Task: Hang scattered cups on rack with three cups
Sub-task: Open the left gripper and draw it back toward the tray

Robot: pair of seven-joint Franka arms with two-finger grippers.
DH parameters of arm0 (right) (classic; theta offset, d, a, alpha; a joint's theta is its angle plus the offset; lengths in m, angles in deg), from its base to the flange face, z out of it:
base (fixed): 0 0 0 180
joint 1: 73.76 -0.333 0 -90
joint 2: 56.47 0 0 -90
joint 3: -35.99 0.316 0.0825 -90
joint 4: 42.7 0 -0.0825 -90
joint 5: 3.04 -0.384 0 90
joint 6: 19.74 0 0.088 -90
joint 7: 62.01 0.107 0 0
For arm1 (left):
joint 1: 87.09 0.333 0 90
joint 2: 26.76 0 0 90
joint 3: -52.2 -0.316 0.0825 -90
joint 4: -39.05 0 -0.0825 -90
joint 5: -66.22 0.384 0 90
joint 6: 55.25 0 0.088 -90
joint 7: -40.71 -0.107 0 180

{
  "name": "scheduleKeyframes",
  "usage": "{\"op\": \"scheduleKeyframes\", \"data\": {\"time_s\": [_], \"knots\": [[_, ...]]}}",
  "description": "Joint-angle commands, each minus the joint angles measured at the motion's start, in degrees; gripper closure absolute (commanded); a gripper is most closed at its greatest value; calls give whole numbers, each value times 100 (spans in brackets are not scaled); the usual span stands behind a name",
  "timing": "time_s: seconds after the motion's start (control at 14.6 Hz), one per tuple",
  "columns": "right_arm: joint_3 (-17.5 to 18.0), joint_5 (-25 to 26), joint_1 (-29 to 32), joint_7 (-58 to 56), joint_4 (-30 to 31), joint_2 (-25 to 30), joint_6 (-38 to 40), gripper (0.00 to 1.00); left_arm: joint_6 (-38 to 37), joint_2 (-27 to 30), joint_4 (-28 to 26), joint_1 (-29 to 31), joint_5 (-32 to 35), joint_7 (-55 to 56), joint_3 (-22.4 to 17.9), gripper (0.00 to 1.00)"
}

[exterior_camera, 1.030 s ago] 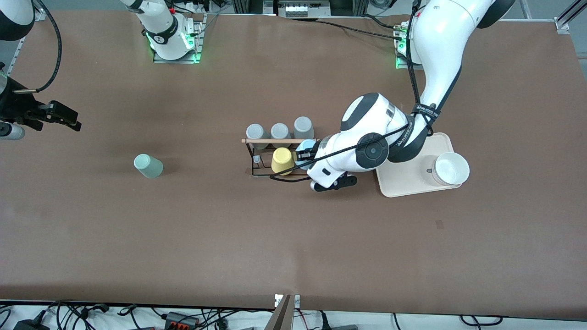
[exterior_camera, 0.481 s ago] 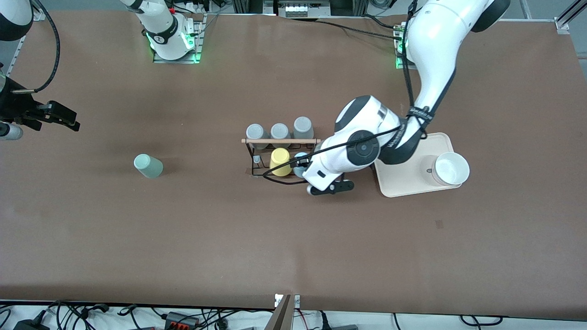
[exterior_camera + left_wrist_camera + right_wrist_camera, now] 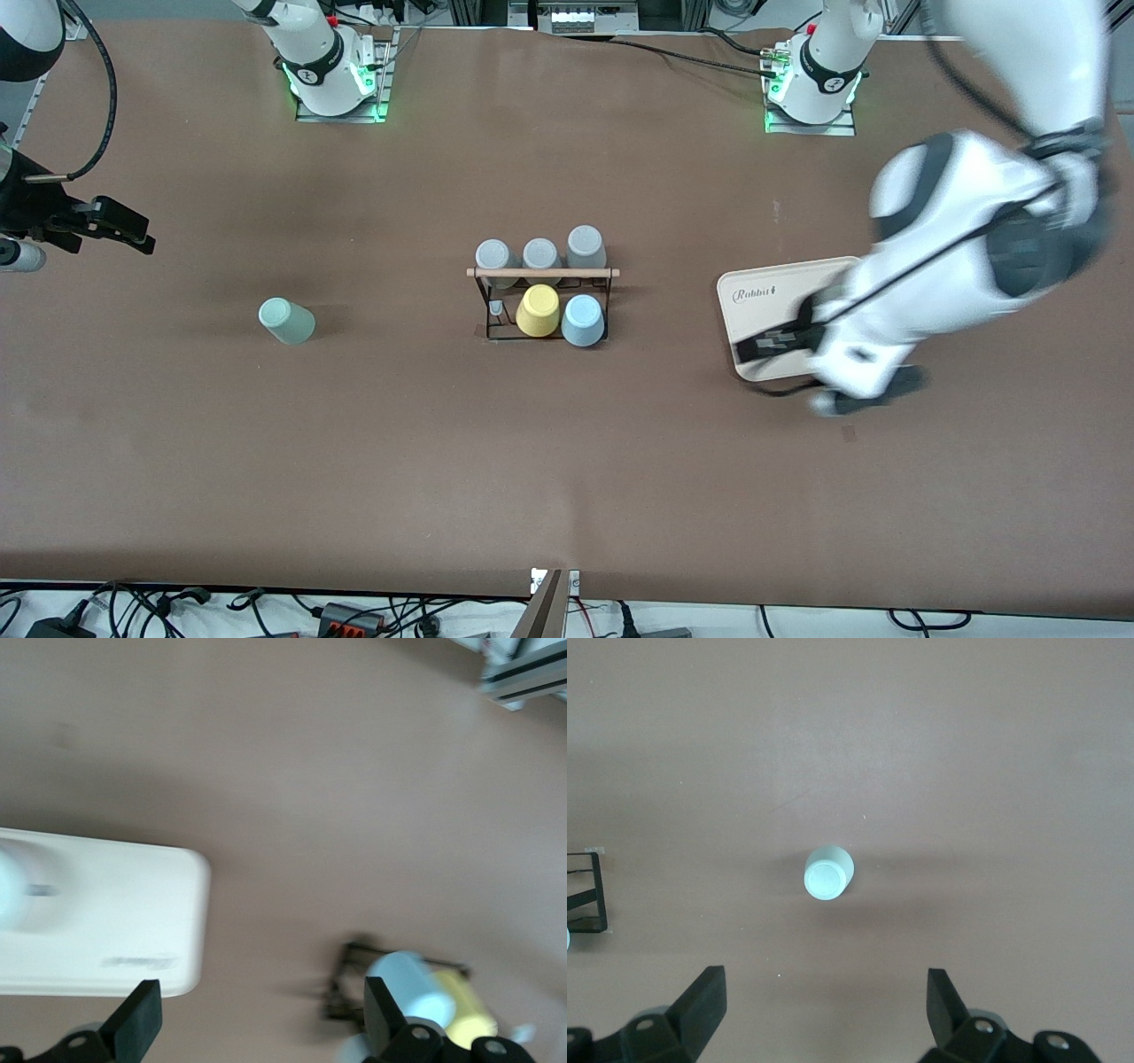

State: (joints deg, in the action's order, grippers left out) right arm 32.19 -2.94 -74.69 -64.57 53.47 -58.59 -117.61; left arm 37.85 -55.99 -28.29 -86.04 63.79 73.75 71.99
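Observation:
The black wire rack (image 3: 542, 306) with a wooden rod stands mid-table. The light blue cup (image 3: 583, 320) hangs on it beside a yellow cup (image 3: 537, 311), on the side nearer the front camera; both also show in the left wrist view, the blue cup (image 3: 409, 985) blurred. The mint green cup (image 3: 286, 321) stands alone on the table toward the right arm's end, and in the right wrist view (image 3: 827, 873). My left gripper (image 3: 755, 346) is open and empty over the cream tray's edge. My right gripper (image 3: 133, 232) is open and empty, up in the air above the table at the right arm's end.
Three grey cups (image 3: 540, 253) hang on the rack's side farther from the front camera. A cream tray (image 3: 753, 297) lies toward the left arm's end, partly under the left arm. The rack's corner (image 3: 589, 895) shows in the right wrist view.
My left gripper let go of the light blue cup at the rack and swung away to over the cream tray. The blue cup stays on the rack. The right arm has not moved.

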Motion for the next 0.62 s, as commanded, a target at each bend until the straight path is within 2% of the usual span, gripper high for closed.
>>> {"op": "scheduleKeyframes", "data": {"time_s": [0.0, 0.27, 0.34, 0.55], "knots": [[20, -19, -3, -61, -28, -113, -30, 0, -781, 434, 36, 402, 163, -473, 104, 0], [29, 7, -38, 10, -63, -518, -22, 0, -1293, 759, 21, 448, 233, -543, 34, 0], [29, 7, -30, 10, -54, -666, -4, 0, -1337, 856, -206, 457, 242, -553, 60, 0], [38, 51, -47, -78, -63, -1010, 14, 0, -838, 1716, -1436, 465, 409, -570, 121, 0]]}}
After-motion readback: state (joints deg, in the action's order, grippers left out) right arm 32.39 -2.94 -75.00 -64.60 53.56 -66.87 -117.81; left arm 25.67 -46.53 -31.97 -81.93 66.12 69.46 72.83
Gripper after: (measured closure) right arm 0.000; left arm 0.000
